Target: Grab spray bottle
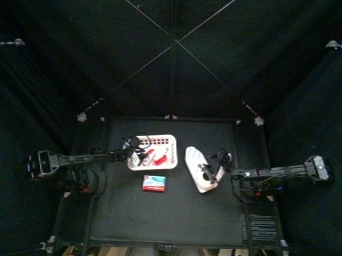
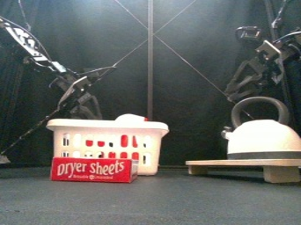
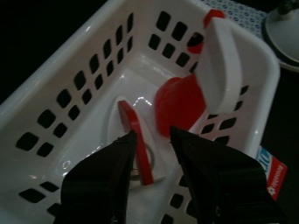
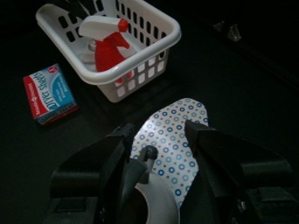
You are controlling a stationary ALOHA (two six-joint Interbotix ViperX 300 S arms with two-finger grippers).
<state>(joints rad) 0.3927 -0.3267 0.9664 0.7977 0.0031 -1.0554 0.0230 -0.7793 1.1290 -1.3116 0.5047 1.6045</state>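
The spray bottle (image 3: 232,54) lies in the white laundry basket (image 3: 82,79). It has a red body, and its white head and red trigger (image 3: 177,103) point away from my left gripper. My left gripper (image 3: 152,138) is open just above the basket's inside, its jaws by the red handle of another thing without touching it. In the top view the left gripper (image 1: 134,148) is over the basket's left rim (image 1: 138,163). The bottle's top shows above the rim in the front view (image 2: 132,117). My right gripper (image 4: 162,136) is open and empty above a dotted board (image 4: 176,162).
A red dryer sheets box (image 2: 91,169) lies in front of the basket (image 2: 106,141). A white kettle (image 2: 265,136) stands on a wooden board (image 2: 235,164) at the right. The box also shows in the right wrist view (image 4: 49,94).
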